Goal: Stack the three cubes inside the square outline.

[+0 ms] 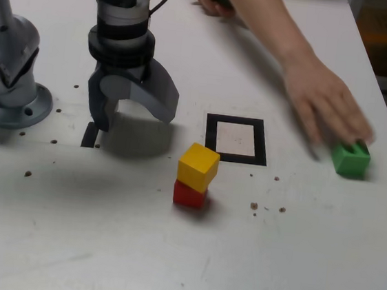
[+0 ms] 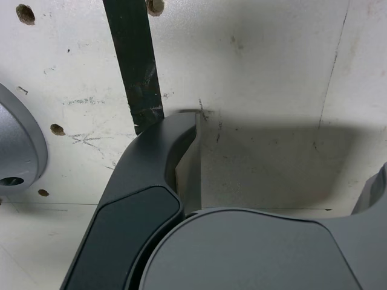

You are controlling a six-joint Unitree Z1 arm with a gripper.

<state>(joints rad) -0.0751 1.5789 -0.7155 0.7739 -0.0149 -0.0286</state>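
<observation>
My gripper (image 1: 132,119) hangs wide open and empty above the table (image 1: 100,246), near a short tape bar (image 1: 89,135). The square outline (image 1: 236,139) is bare. The yellow cube (image 1: 198,165) sits on the red cube (image 1: 189,194) just outside it; a person's hand (image 1: 326,103) touches the green cube (image 1: 350,159). I judge stacking unstarted: next I reach for yellow
</observation>
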